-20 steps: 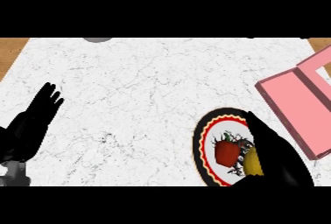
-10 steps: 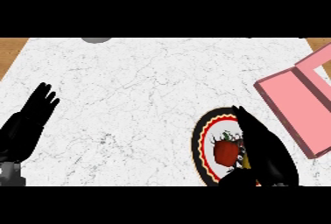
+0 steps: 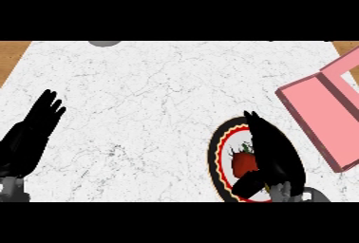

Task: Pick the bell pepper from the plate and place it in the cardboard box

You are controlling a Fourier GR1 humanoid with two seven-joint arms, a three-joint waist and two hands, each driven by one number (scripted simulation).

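Kitchen counter, seen from above.
A white marble-patterned worktop [image 3: 168, 95] with wooden surround at its far corners carries a patterned plate [image 3: 219, 156] with a red bell pepper [image 3: 243, 163] near the front edge, by a pink box [image 3: 326, 114] at the right edge.

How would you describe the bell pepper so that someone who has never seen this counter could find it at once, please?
On the white marble counter, look near its front edge at the right for the round plate with a black, red and yellow rim. The bell pepper lies on it, just left of the right hand. It is the only glossy red thing with a green stem.
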